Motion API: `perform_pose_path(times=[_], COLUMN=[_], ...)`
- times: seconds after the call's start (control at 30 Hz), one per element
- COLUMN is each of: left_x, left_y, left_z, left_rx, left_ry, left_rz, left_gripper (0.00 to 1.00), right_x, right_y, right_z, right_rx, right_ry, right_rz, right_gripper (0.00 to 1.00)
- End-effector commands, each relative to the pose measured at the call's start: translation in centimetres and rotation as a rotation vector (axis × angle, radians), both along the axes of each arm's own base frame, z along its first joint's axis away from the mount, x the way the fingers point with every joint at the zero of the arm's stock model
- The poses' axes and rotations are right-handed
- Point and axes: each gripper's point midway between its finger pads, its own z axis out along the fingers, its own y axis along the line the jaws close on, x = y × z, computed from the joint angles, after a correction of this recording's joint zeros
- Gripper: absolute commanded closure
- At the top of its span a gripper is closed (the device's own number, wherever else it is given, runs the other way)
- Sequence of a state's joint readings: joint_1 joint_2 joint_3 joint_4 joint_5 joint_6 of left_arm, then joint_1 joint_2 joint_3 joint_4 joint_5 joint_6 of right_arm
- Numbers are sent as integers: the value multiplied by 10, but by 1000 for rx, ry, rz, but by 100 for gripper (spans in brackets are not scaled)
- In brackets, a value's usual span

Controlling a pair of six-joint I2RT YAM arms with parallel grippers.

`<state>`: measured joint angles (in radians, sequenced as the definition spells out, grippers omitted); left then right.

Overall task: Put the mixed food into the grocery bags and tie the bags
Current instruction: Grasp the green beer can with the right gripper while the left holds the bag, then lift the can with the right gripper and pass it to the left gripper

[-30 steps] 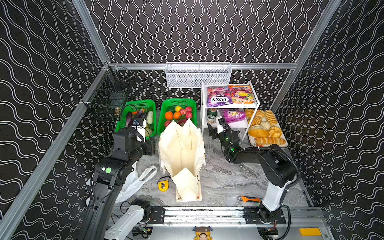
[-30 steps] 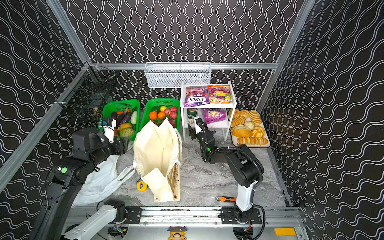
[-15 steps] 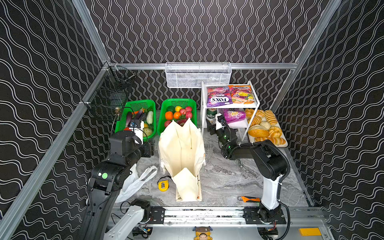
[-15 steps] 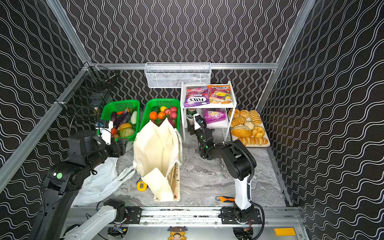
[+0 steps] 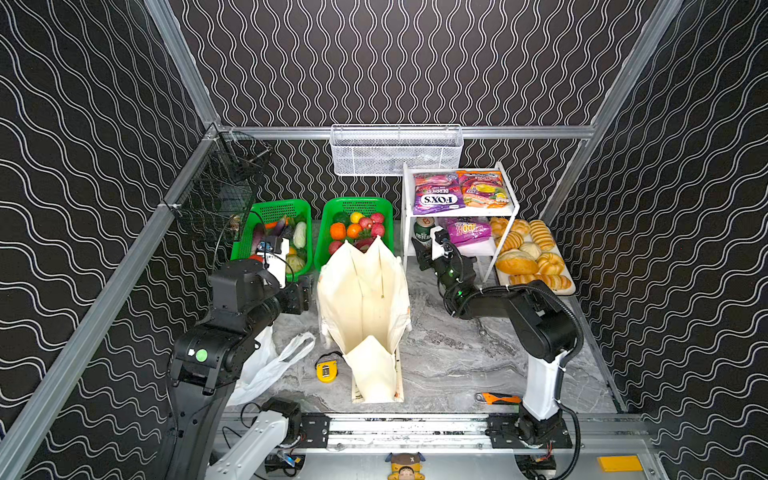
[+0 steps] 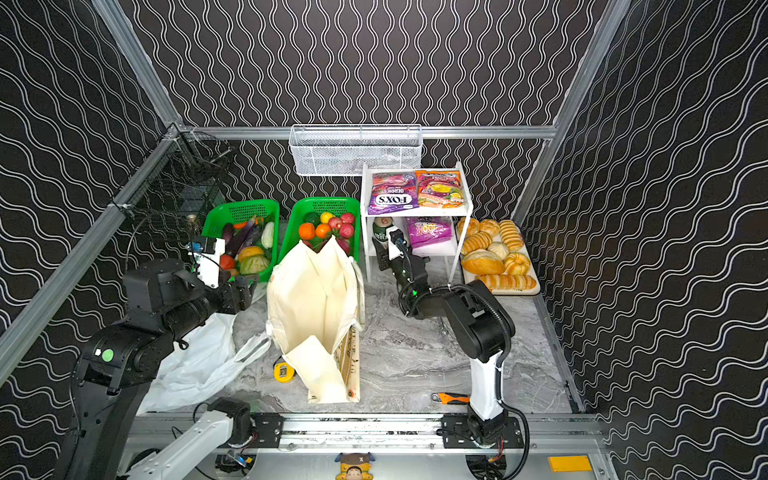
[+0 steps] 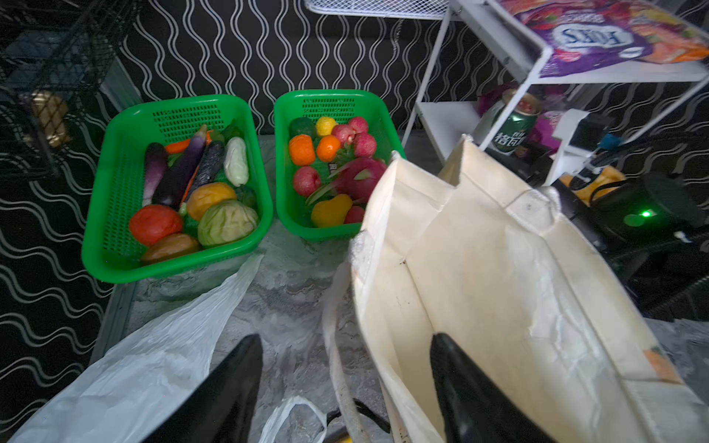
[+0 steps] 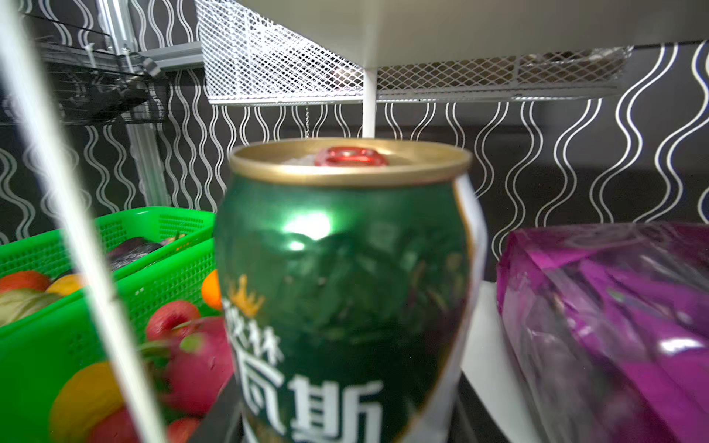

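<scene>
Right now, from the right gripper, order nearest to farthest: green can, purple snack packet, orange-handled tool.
In a top view:
1. green can, lower shelf, at the right gripper.
2. purple snack packet, same shelf.
3. orange-handled tool, table front.

The green can (image 8: 345, 287) is glossy metal, the tote (image 5: 365, 299) matt cloth, the handle bag (image 7: 134, 364) plastic.

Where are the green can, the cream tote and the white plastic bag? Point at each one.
green can (image 8: 345, 276), right wrist view, on its green side.
cream tote (image 5: 376, 307), in a top view, on its inner wall.
white plastic bag (image 6: 195, 365), in a top view, on its crumpled body.
</scene>
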<state>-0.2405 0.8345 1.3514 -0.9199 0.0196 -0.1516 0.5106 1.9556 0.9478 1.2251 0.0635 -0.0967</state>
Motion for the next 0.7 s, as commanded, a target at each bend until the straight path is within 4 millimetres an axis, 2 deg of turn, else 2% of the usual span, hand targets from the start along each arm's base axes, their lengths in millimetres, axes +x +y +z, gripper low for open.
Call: perform_pose_path(times=[0.0, 0.23, 0.43, 0.57, 0.67], left_x=[-2, -9, 0, 8, 5], left_y=[-23, -70, -97, -106, -125], left_z=[16, 47, 53, 56, 62], left_rx=[-58, -215, -313, -307, -300], left_ry=[-37, -183, -147, -157, -164], left_rz=[-129, -391, -526, -541, -603], left_gripper=[23, 22, 17, 14, 14], right_x=[-25, -95, -153, -191, -213], right_y=[-3, -9, -8, 3, 10], right_z=[26, 49, 79, 99, 119], right_rx=[49, 103, 95, 63, 39], right_ry=[-58, -59, -46, 3, 22], right_rz=[56, 210, 345, 498, 582], right_gripper=[61, 67, 68, 68, 68])
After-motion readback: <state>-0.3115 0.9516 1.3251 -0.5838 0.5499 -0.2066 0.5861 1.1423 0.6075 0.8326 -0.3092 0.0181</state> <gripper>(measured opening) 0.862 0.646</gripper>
